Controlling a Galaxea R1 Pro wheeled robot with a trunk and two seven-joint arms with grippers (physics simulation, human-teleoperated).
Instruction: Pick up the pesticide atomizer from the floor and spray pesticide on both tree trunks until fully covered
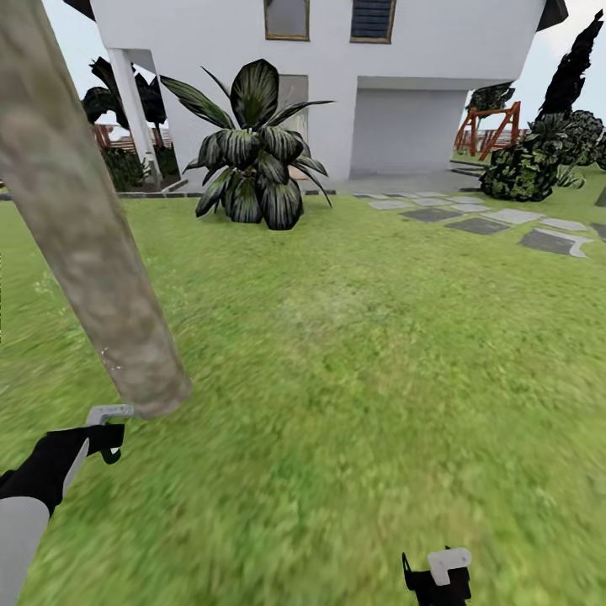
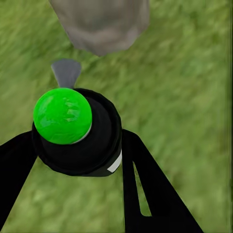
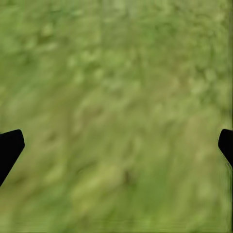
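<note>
One tree trunk (image 1: 84, 227), thick with mottled grey-brown bark, slants across the left of the head view and meets the grass floor (image 1: 353, 379) at lower left. My left gripper (image 1: 105, 442) is shut on the pesticide atomizer (image 1: 108, 414), just in front of the trunk's foot. In the left wrist view the atomizer (image 2: 63, 115) has a bright green round cap on a black body, held between my left gripper's (image 2: 77, 155) black fingers (image 2: 145, 179). Its grey nozzle points at the trunk base (image 2: 102, 24), a short gap away. My right gripper (image 1: 438, 576) hangs open over bare grass (image 3: 116, 97).
A large broad-leaved plant (image 1: 252, 151) stands before the white house (image 1: 404, 76). Grey stepping stones (image 1: 480, 223) run at the right, with a dark bush (image 1: 530, 164), a red swing frame (image 1: 488, 126) and a black cypress (image 1: 572, 76) behind. Open lawn lies ahead and right.
</note>
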